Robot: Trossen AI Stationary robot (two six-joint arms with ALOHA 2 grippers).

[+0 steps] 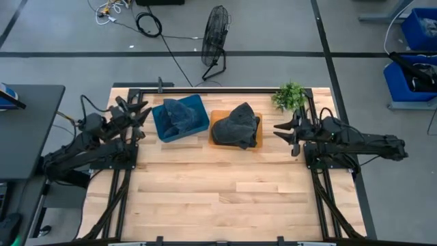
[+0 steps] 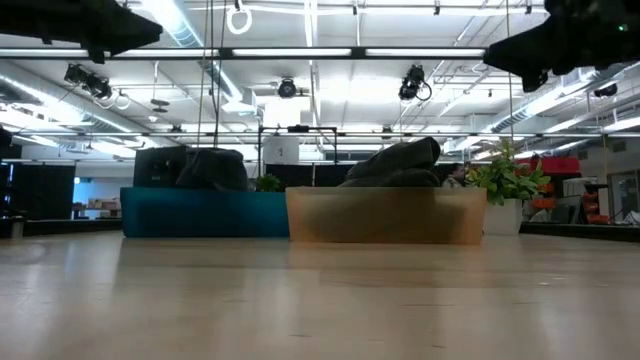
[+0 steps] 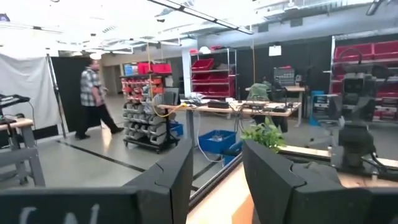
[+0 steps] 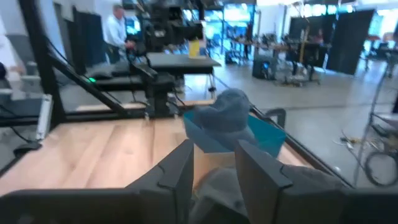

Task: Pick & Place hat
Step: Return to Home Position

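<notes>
Caps (image 1: pixel 235 124) sit in the blue bin (image 1: pixel 159 128) and orange bin (image 1: pixel 214 116) between left tool (image 1: pixel 143 116) and right tool (image 1: pixel 280 129), both parted, empty

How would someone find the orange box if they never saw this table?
Look along the far edge of the wooden table, where two bins sit side by side. The orange bin is the one nearer the green plant, with a dark cap heaped in it; its neighbour is a blue bin.
</notes>
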